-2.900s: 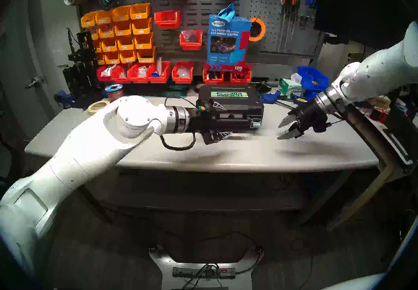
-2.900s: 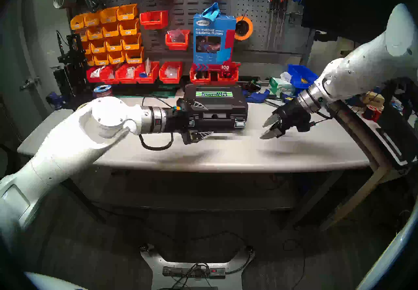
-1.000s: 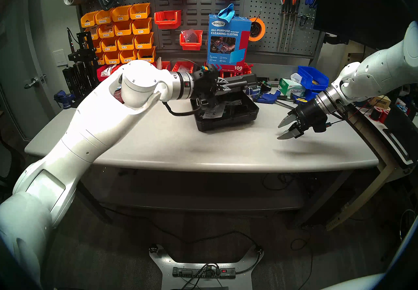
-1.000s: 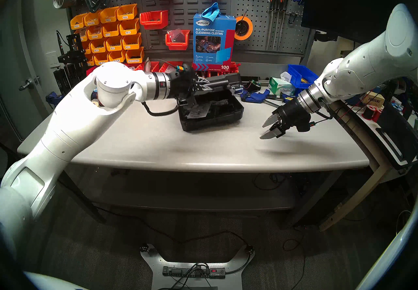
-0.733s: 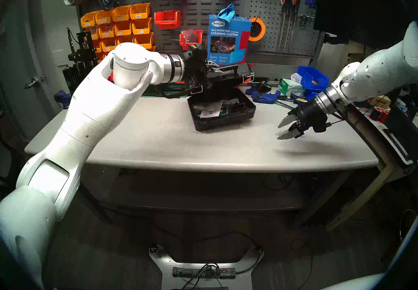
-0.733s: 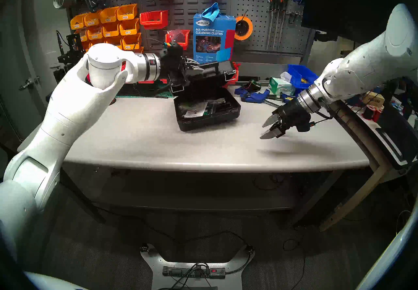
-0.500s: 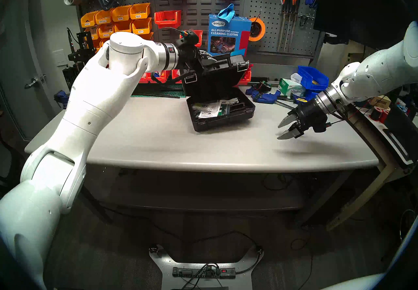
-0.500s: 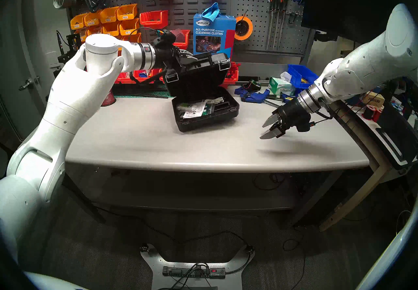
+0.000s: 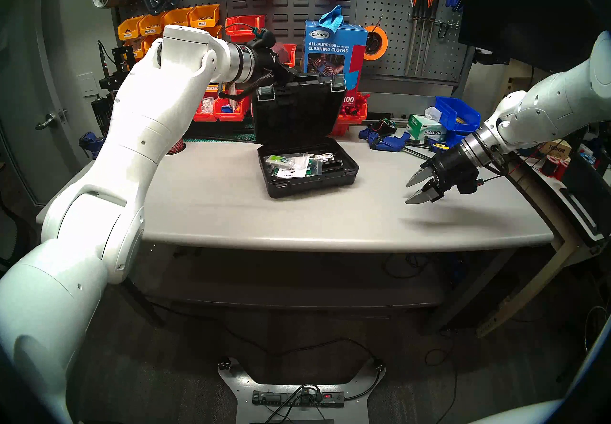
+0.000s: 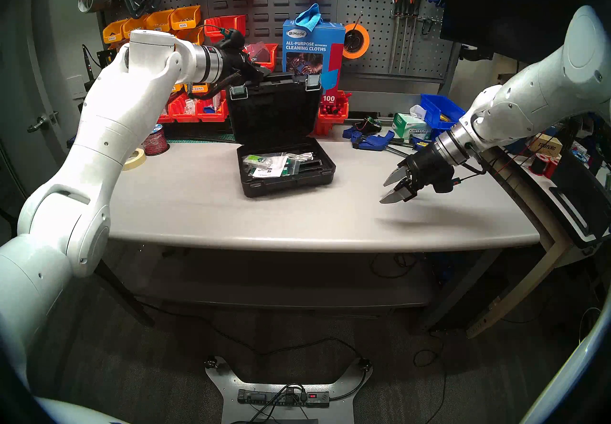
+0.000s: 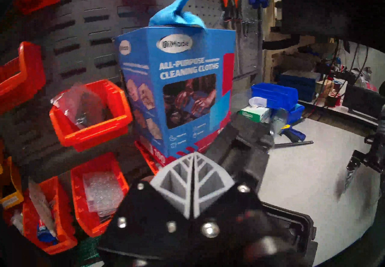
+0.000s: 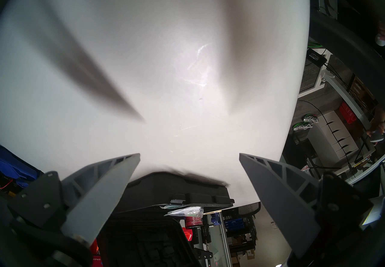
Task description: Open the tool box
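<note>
Since half a second ago the lid (image 9: 297, 112) of the tool box (image 9: 307, 168) has swung from a slant to fully upright, and the left arm has risen and drawn toward the wall with it; a second ago the lid was only part way up, and nearly three seconds ago the case lay shut with its striped label on top. One tool box stands on the grey worktop (image 9: 231, 211), slightly left of its middle, base flat and lid standing at its far edge. Two silver latches (image 9: 266, 94) hang at the lid's top rim, one near each corner. Inside the base lie a few clear bags with green and white printed sheets (image 9: 291, 165) and one coiled white cable (image 9: 322, 157).

Two tools are in view. The left tool (image 11: 193, 168) is clenched, its two ribbed grey fingers (image 11: 177, 179) pressed flat together with nothing between them; it sits at the lid's upper left corner, and whether it touches the rim I cannot tell. The right tool (image 9: 417, 189) is released, its two fingers spread wide, hovering over bare worktop well to the right of the tool box and grasping nothing; in the right wrist view the gap between its fingers (image 12: 100, 195) shows the case's black base.

Behind the lid stands one blue cleaning-cloths box (image 9: 334, 46) with one blue cloth (image 9: 332, 18) poking out of its top. Two stacked blue bins (image 9: 458, 114) and one tissue box (image 9: 426, 129) sit at the worktop's far right
</note>
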{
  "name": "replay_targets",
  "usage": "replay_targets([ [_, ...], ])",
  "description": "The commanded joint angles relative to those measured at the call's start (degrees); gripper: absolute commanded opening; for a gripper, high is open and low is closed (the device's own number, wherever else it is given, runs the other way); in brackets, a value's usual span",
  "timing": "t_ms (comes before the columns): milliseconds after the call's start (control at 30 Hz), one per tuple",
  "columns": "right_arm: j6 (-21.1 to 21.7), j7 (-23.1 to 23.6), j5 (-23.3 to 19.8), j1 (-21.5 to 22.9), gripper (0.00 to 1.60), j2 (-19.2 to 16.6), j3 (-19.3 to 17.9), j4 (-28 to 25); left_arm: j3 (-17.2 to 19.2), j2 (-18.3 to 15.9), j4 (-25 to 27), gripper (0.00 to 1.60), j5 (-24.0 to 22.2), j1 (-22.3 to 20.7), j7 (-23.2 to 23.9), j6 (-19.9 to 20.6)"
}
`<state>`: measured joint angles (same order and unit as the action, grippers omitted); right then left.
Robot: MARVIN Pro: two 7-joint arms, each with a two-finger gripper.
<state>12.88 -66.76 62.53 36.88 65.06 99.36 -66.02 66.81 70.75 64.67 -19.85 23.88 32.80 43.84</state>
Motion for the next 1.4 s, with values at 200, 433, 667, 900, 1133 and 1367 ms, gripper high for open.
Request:
replay_targets([
  [200, 0.0, 0.0, 0.0, 0.3, 1.60, 0.1, 0.0, 0.2, 1.2, 0.6, -9.5, 0.00, 1.6, 0.4, -6.4, 1.3],
  [433, 0.0, 0.0, 0.0, 0.3, 1.60, 0.1, 0.0, 0.2, 2.1, 2.1, -15.6, 0.00, 2.1, -1.3, -10.3, 1.3],
  [667, 0.0, 0.0, 0.0, 0.3, 1.60, 0.1, 0.0, 0.2, 2.4, 5.2, -24.3, 0.00, 2.6, -5.8, -13.5, 3.7],
  [900, 0.0, 0.0, 0.0, 0.3, 1.60, 0.1, 0.0, 0.2, 1.0, 8.0, -30.3, 0.00, 4.3, -9.1, -14.3, 3.5],
  [1133, 0.0, 0.0, 0.1, 0.4, 1.60, 0.1, 0.0, 0.2, -3.3, 8.0, -29.4, 0.00, 6.6, -10.1, -10.4, 0.8],
  [1367, 0.0, 0.0, 0.1, 0.4, 1.60, 0.1, 0.0, 0.2, -7.6, 4.9, -25.1, 0.00, 9.0, -10.1, -3.1, -5.1],
])
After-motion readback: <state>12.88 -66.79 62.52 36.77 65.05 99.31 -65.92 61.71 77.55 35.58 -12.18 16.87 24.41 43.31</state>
